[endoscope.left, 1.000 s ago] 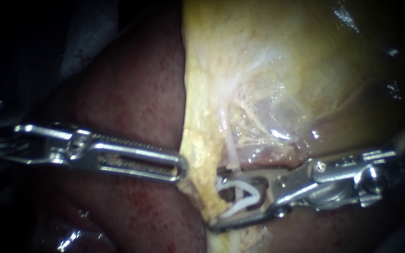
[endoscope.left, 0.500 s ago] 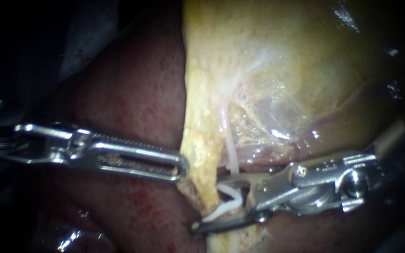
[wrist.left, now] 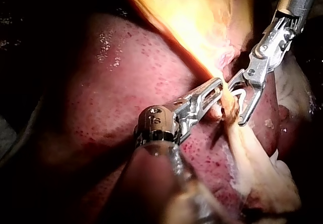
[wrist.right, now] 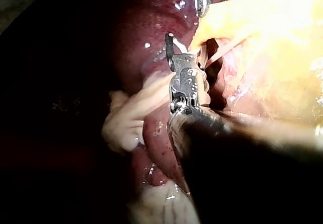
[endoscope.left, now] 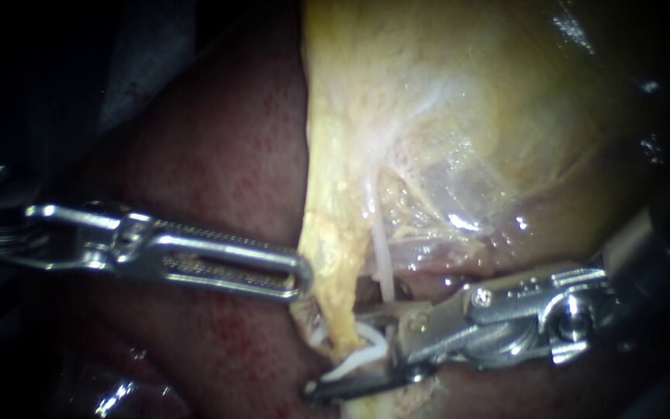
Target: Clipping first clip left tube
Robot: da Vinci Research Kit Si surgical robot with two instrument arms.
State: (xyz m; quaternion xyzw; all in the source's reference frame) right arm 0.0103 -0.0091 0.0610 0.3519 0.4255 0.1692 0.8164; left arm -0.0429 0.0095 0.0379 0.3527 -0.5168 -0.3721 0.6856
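My right instrument comes in low from the right, its jaws still open, holding a white clip that is still spread. The clip's legs straddle the lower end of a yellowish tissue band below the gallbladder. A thin pale tube runs down to the upper jaw; I cannot tell whether it lies inside the clip. My left instrument is shut on the band's left edge. In the left wrist view my left instrument holds the band, and the clip sits just beyond it.
Dark red liver fills the left and lower field under both instruments. In the right wrist view pale fatty tissue hangs beside the right instrument's shaft, with the jaws ahead at the band.
My right instrument has slid left with the clip, so the clip now straddles the yellowish band, and its jaws have narrowed somewhat. The left instrument has not moved.
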